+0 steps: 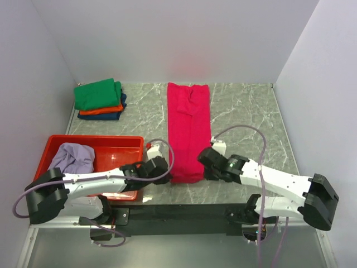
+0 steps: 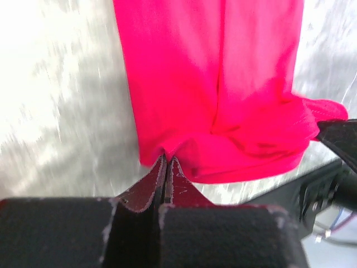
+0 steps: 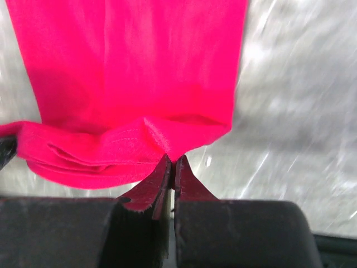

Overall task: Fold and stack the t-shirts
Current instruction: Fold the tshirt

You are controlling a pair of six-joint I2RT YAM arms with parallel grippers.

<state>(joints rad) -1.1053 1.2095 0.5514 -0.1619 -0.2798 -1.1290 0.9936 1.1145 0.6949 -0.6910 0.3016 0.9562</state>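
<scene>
The crimson-pink t-shirt (image 1: 188, 125) lies as a long narrow strip down the middle of the table. My left gripper (image 1: 165, 165) is shut on its near left corner (image 2: 162, 146). My right gripper (image 1: 204, 162) is shut on its near right corner (image 3: 173, 152). The near hem is bunched and lifted a little between them. The green shirt (image 1: 98, 94) lies folded on top of the orange shirt (image 1: 100, 110) and the dark blue shirt (image 1: 106, 116) at the back left. The pale lavender shirt (image 1: 72, 157) lies crumpled in the red tray (image 1: 120, 144).
The red tray stands at the near left beside my left arm. White walls enclose the table at the left, back and right. The table's dark front edge (image 1: 184, 209) runs just in front of the shirt's near hem.
</scene>
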